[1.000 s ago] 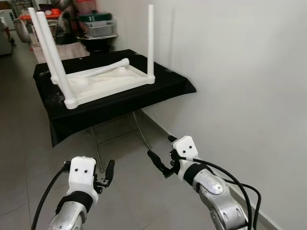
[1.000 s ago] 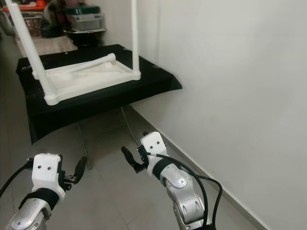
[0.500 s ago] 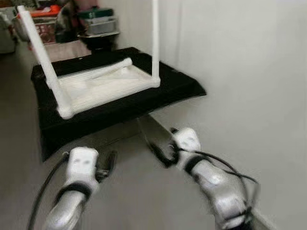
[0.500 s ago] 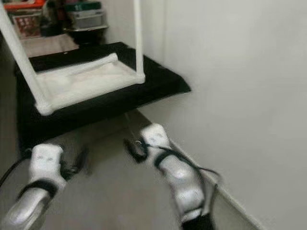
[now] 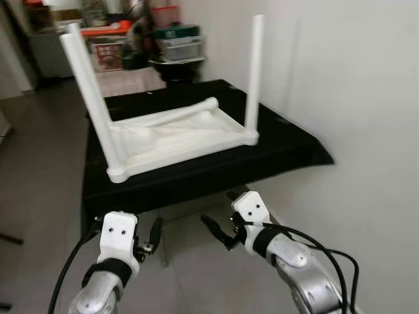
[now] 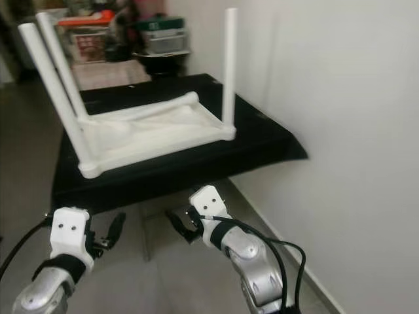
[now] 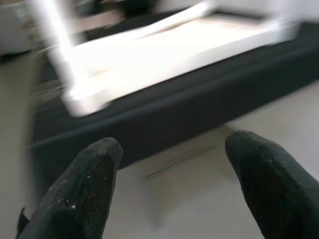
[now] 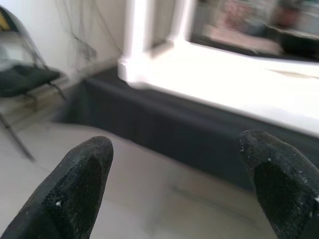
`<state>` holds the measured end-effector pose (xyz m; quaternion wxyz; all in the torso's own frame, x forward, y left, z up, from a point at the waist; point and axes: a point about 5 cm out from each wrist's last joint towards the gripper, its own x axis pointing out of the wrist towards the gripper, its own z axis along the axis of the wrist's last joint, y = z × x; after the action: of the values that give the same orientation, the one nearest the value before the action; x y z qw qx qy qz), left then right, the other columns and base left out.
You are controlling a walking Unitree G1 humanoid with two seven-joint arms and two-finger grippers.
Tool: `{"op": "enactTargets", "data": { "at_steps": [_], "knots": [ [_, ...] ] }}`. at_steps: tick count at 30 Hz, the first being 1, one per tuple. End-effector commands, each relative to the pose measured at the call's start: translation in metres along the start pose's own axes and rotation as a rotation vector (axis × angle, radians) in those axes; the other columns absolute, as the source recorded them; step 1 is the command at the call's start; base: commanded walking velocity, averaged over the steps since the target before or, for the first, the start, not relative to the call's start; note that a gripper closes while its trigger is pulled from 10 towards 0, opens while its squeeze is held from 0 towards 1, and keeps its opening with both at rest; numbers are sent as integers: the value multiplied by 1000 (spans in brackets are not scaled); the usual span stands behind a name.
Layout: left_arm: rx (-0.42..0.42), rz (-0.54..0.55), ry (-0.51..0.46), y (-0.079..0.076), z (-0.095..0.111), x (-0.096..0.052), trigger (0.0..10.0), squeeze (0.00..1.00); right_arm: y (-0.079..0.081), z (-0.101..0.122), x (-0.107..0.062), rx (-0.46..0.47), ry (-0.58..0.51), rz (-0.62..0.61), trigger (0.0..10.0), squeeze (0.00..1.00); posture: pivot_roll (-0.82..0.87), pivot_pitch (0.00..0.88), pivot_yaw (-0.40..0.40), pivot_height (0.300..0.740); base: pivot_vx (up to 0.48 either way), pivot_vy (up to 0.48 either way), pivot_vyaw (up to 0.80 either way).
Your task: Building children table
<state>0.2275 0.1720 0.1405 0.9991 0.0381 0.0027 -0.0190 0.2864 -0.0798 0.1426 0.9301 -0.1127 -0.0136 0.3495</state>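
The upturned children's table sits mid-frame on the black-draped stand (one leg lies loose). Both grippers, left and right, hang spread wide and empty; reaching carelessly could topple the upright legs.

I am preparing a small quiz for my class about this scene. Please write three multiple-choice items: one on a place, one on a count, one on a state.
1. Where does the loose leg lie?
A. on the floor
B. on the upturned white table
C. in the left tool

2. How many legs stand upright on that table?
A. one
B. three
C. five

3. How is the right tool?
A. open, holding nothing
B. shut on a leg
C. shut on the black cloth

Answers: 1 B, it rests across the underside. 2 B, two at the left corners, one at the right. 3 A, its fingers stand apart over the floor.
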Motion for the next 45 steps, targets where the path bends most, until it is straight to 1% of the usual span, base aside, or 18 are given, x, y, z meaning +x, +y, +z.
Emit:
{"op": "enactTargets", "data": {
  "at_steps": [1, 3, 9, 10, 11, 14, 25, 29, 37, 45],
  "knots": [
    [2, -15, 0, -2, 0, 1, 10000, 0, -6, -4, -5, -2, 13, -18, 10000, 0, -59, 21, 9, 740, 352, 0, 800],
    [2, -15, 0, -2, 1, 1, 10000, 0, -6, -3, -4, 13, 3, -20, 10000, 0, -60, 21, 13, 740, 352, 0, 0],
    [3, -18, 0, -2, 1, 1, 10000, 0, -5, -2, -4, 8, 2, -3, 10000, 0, -63, 23, 15, 740, 349, 0, 0],
    [2, -20, 1, -2, 1, 1, 10000, 0, -4, -2, -3, 9, 4, 29, 10000, 0, -64, 24, 16, 740, 349, 0, 0],
    [2, -20, 1, -2, 1, 1, 10000, 0, -4, -2, -3, 9, 4, 29, 10000, 0, -64, 24, 16, 740, 349, 0, 0],
    [1, -22, 3, -2, 0, 2, 10000, 0, 2, -2, 0, -19, 8, 116, 10000, 0, -62, 25, 19, 740, 341, 0, 0],
    [0, -16, 9, 0, 0, 3, 10000, 0, 4, -3, 0, -25, 8, 145, 10000, 0, -66, 29, 23, 740, 309, 0, 0],
    [10, 13, 23, 2, 0, 4, 10000, 0, 5, -2, -1, -35, 10, 172, 10000, 0, -65, 32, 25, 740, 0, 0, 0],
    [22, 27, 32, 3, 0, 3, 10000, 0, 6, -1, -1, -53, 8, 193, 10000, 0, -64, 41, 26, 740, 0, 0, 0],
    [31, 30, 30, 5, 1, 4, 10000, 0, 5, -1, -2, -37, 6, 190, 10000, 0, -65, 45, 30, 740, 0, 0, 800]
  ]
}}
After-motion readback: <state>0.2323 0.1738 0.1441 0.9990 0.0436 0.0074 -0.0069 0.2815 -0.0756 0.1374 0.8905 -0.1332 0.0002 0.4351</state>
